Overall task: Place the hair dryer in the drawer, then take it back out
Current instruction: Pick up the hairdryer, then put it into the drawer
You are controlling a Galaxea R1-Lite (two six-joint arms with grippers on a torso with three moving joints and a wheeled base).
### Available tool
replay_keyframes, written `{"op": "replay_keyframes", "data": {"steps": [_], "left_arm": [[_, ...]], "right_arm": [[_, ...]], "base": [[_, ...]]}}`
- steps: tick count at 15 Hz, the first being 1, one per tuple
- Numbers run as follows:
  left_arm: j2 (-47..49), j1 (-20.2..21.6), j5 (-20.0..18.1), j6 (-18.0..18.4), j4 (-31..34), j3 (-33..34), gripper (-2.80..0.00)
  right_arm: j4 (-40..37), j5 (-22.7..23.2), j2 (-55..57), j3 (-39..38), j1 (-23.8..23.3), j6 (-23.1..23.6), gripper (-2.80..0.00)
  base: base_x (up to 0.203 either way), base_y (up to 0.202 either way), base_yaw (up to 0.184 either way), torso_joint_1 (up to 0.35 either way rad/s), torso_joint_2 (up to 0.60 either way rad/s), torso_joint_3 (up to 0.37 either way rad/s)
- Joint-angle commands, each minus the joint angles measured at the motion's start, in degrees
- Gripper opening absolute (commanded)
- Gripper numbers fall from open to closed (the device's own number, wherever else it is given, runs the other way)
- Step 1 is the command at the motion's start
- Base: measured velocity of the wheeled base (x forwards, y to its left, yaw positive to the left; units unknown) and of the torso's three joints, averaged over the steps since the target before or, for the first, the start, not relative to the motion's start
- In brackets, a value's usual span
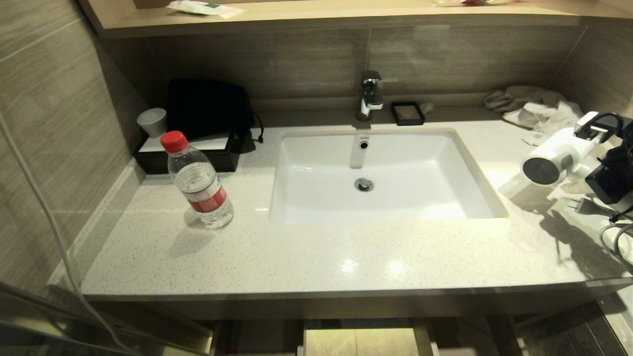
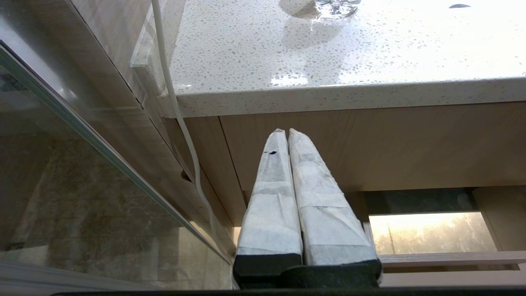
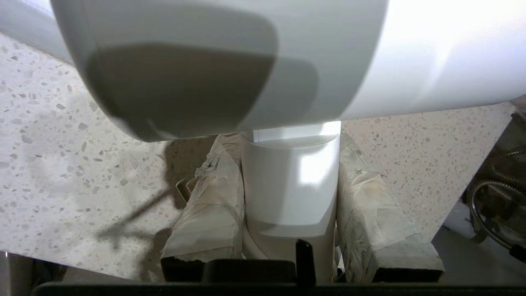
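The white hair dryer (image 1: pixel 556 155) hangs just above the right end of the countertop (image 1: pixel 321 257), its dark grey round end facing the sink. My right gripper (image 1: pixel 587 167) is shut on its straight handle (image 3: pixel 291 181), one taped finger on each side, with the barrel (image 3: pixel 230 61) across above them. My left gripper (image 2: pixel 286 132) is parked below the counter's front edge with its taped fingers pressed together on nothing. In front of it is a wood-grain panel (image 2: pixel 390 144). I cannot tell whether that panel is the drawer.
A red-capped water bottle (image 1: pixel 200 183) stands left of the sink (image 1: pixel 296 148). Behind are a faucet (image 1: pixel 370 96), a black dish (image 1: pixel 407 112), a black bag (image 1: pixel 207 106), a cup (image 1: pixel 152 121) and crumpled cloths (image 1: pixel 534 106). A metal hose (image 1: pixel 615 242) loops at the far right.
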State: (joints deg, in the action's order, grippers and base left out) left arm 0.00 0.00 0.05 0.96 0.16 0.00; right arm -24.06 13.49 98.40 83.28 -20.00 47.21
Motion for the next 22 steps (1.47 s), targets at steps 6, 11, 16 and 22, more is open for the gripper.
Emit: {"op": "replay_keyframes", "data": {"steps": [6,11,16,22], "left_arm": [[0.00,0.00,0.04,0.00,0.02,0.00,-2.80],[0.00,0.00,0.04,0.00,0.02,0.00,-2.80],[0.00,0.00,0.04,0.00,0.02,0.00,-2.80],[0.00,0.00,0.04,0.00,0.02,0.00,-2.80]], "right_arm": [[0.15,-0.07,-14.00,-8.21,0.52,-0.28,-2.80],[0.88,-0.29,-25.48,-15.58,0.99,-2.10,-2.80],[4.55,-0.81,-38.88,-25.73,1.88,-4.52,-2.80],[7.18,-2.00,-49.07,-36.66,3.29,-5.66,-2.80]], "base": [[0.000,0.000,0.000,0.000,0.00,0.000],[0.000,0.000,0.000,0.000,0.00,0.000],[0.000,0.000,0.000,0.000,0.00,0.000],[0.000,0.000,0.000,0.000,0.00,0.000]]}}
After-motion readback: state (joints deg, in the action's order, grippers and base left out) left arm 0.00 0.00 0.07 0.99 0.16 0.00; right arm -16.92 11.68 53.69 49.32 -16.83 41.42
